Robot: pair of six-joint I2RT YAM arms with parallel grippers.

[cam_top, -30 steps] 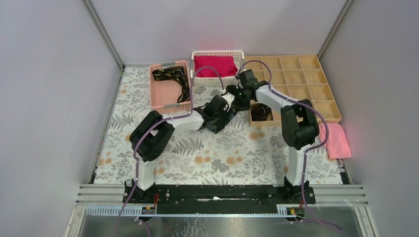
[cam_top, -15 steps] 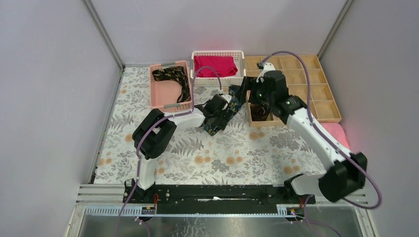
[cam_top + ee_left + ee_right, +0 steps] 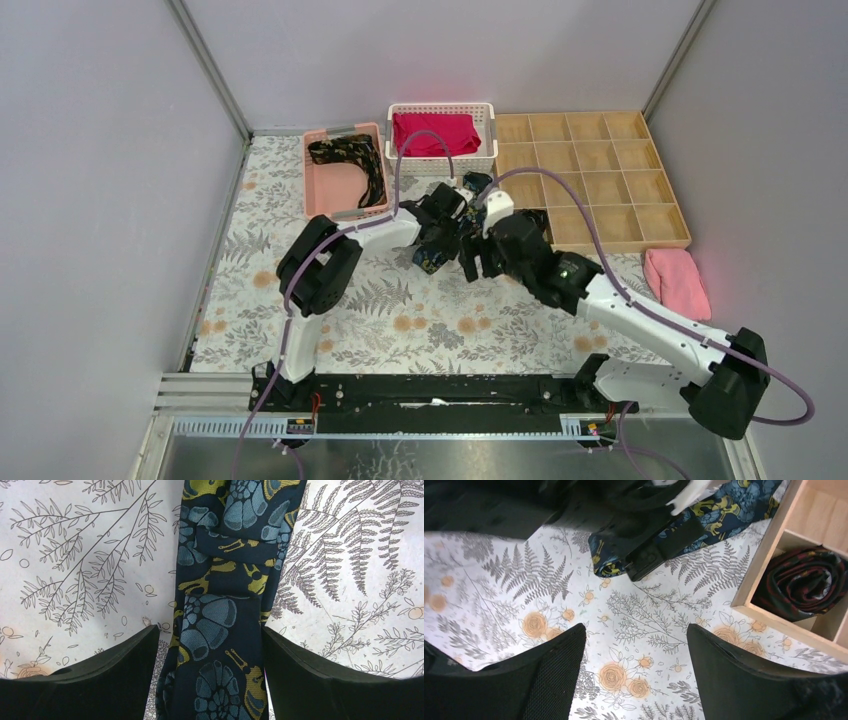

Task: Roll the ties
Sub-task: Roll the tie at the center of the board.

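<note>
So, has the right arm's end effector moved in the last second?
Yes. The right end effector has pulled back from the wooden tray toward the table's near edge.

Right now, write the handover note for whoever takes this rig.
Left gripper: open, straddling the blue tie on the table; not yet rolled.
Right gripper: open, empty, above the table beside the tray.
Done: one rolled tie in a tray compartment.
Left to do: roll the blue tie, then the third tie, in the pink basket.
</note>
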